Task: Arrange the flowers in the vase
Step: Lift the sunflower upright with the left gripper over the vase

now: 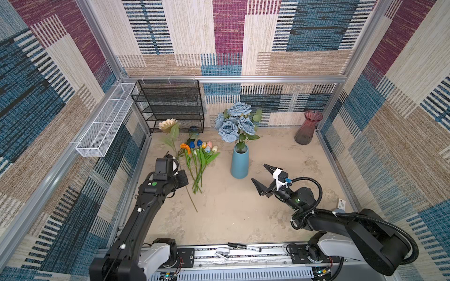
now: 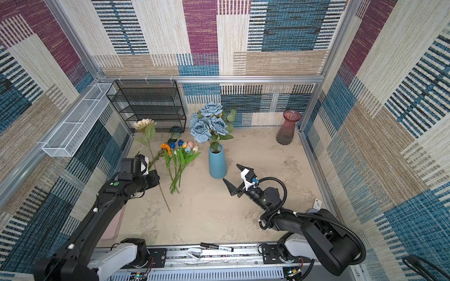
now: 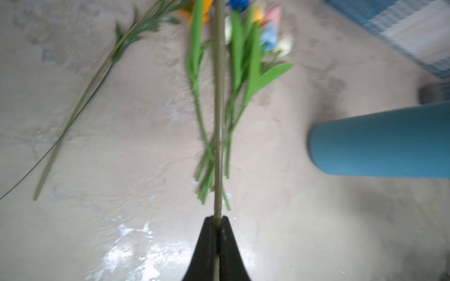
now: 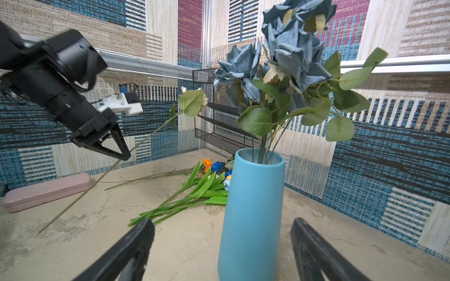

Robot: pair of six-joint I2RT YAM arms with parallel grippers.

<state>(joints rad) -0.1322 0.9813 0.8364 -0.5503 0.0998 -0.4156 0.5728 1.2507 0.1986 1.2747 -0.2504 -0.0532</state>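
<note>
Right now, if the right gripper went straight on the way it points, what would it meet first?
Most likely the blue vase: the right wrist view shows it ahead of the right gripper, right of centre between the open jaws, with only bare table before it. How far off is unclear.

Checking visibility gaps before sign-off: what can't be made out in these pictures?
- Jaws of the left gripper: hidden under its wrist in both top views.
- Tulips: blurred, cut by the edge in the left wrist view.
- Blue vase base: cut off in the right wrist view.
- Flower beside the black rack: too small, dark.
</note>
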